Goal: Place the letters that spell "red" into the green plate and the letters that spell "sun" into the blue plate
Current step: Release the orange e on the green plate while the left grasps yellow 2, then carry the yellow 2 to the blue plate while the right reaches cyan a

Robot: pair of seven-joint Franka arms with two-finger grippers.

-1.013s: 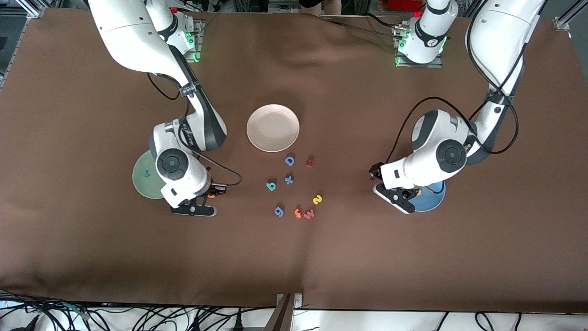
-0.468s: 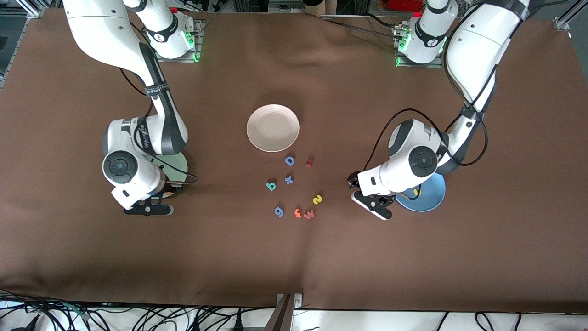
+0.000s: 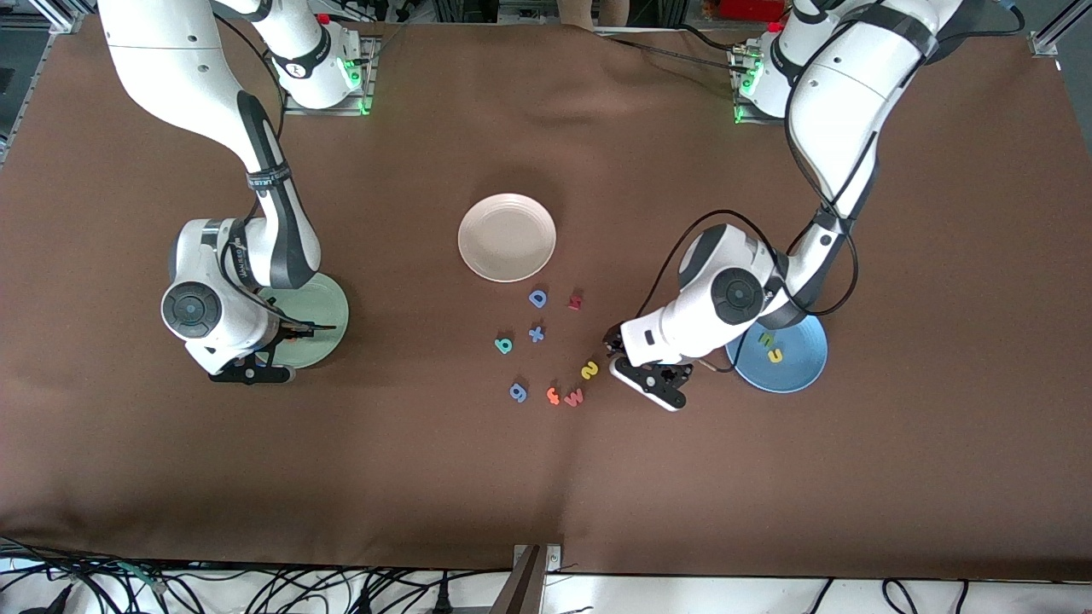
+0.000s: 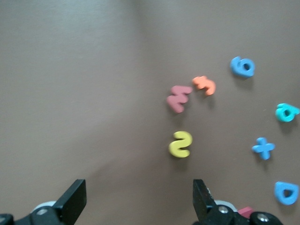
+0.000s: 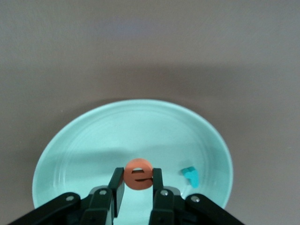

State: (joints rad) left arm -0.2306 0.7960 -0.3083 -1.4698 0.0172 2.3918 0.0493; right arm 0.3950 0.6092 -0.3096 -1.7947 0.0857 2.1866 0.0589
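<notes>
Right gripper (image 5: 136, 193): fingers closed on the orange "e" (image 5: 138, 174), pinched by its two sides and standing upright between the pads; the wrist view shows it over the green plate (image 5: 84, 154), inside the rim.
Green plate contents: the teal "r" (image 5: 190, 176) lies flat on the plate, just beside the held "e" and apart from it.
Deciding relation, right arm: the "e" hangs directly above bare plate surface, so the release appears to call for no sideways travel, only opening.
Right arm pose: elbow bent, wrist over the plate's edge toward the right arm's end of the table (image 3: 546, 477), gripper (image 3: 252, 373) pointing down.
Left gripper (image 4: 136, 199): fingers spread wide, nothing between them; in the front view it (image 3: 655, 384) is low over bare cloth between the letter cluster and the blue plate (image 3: 806, 367).
Deciding relation, left arm: the yellow "s" (image 4: 180, 144) lies ahead of the open fingers and slightly toward one of them, apart from both; its long axis runs roughly along the line of approach, across the gap.
Neighbours of the "s": the pink "w" (image 4: 178, 98) and orange "f" (image 4: 204, 85) lie close to it, past it from the gripper; a risk of nudging them is judged low.
Blue plate contents: the olive-green "n" (image 3: 767, 338) and yellow "u" (image 3: 775, 355) lie in it.
Teal "d" (image 3: 503, 344): on the cloth in the cluster, nearer the right arm's end than the "s".
Nearer arm: left to the "s"; left also to the "d".
</notes>
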